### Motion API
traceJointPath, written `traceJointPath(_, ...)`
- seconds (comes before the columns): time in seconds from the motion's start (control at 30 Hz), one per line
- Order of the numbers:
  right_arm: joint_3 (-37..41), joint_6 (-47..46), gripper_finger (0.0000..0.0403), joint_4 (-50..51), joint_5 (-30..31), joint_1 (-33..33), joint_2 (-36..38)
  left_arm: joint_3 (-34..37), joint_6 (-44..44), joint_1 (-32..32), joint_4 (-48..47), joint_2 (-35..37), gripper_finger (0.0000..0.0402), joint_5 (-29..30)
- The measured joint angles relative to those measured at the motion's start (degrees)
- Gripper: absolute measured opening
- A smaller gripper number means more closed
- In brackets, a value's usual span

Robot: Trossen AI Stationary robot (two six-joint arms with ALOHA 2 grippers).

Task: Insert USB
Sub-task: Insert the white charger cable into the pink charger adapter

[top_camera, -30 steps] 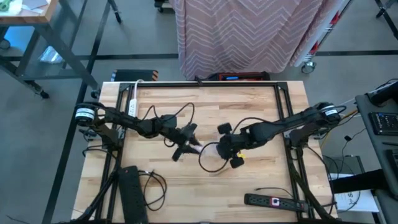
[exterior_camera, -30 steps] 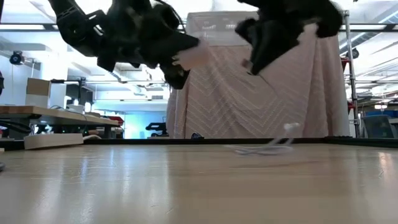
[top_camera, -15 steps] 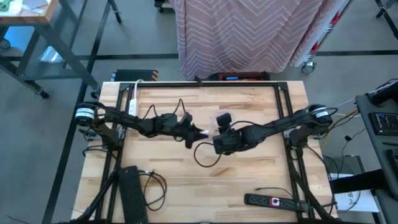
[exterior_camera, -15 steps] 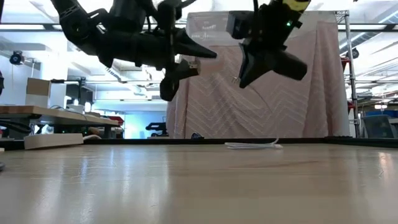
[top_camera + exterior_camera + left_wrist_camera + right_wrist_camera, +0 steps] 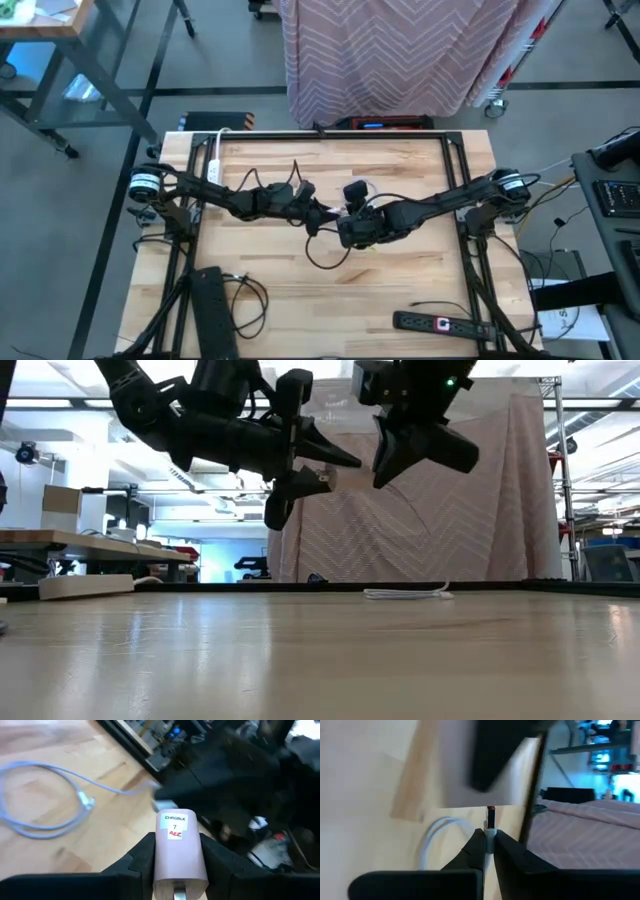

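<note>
The left tool (image 5: 177,870) is pressed against a white charger block (image 5: 177,847), which is held between both fingers, its labelled side facing the left wrist camera. The right tool (image 5: 488,840) is pinched on the plug (image 5: 491,822) of a white cable (image 5: 437,837), the short metal tip standing proud of the fingertips. In the high view both tools are seen well above the middle of the tabletop (image 5: 400,165), tip to tip, with charger and plug almost meeting.

The step in hand appears to be the mating itself. It would be done well if the plug were kept square to the port and on one line with it, then eased straight in with little force; any tilt would likely cause the tip to catch on the port's edge or the block to twist in the grip. Whether the plug is already touching the port cannot be told, since the right arm fills the far part of the left wrist view.

The slack of the cable hangs down and lies looped on the tabletop below the tools; its pull on the plug should be watched. A white power strip (image 5: 212,160) lies at the far left edge and two black ones (image 5: 210,315) (image 5: 445,325) at the near edge, all well apart from the work. Nothing stands between the tools.
</note>
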State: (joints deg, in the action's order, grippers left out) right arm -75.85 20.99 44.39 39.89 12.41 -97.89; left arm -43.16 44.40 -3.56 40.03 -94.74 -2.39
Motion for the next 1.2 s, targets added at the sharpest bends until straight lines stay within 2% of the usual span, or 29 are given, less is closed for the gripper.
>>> traceJointPath(0.17,0.0,-3.3,0.0008,2.2,-4.8,0.0,0.0,0.0,-0.2,-0.8,0.0,-0.1,0.0104,0.5)
traceJointPath(0.27,0.1,-3.4,0.0008,1.9,-5.0,0.0,0.0,0.1,-0.2,-1.1,0.2,-0.1,0.0103,0.5)
traceJointPath(0.83,0.1,-3.1,0.0008,4.1,-0.9,-1.4,0.0,0.1,1.1,-1.0,0.9,0.0,0.0104,-2.6)
traceJointPath(1.2,0.2,0.9,0.0008,0.5,-0.6,-1.5,0.1,-2.0,0.7,-1.0,-0.4,-1.1,0.0103,-2.8)
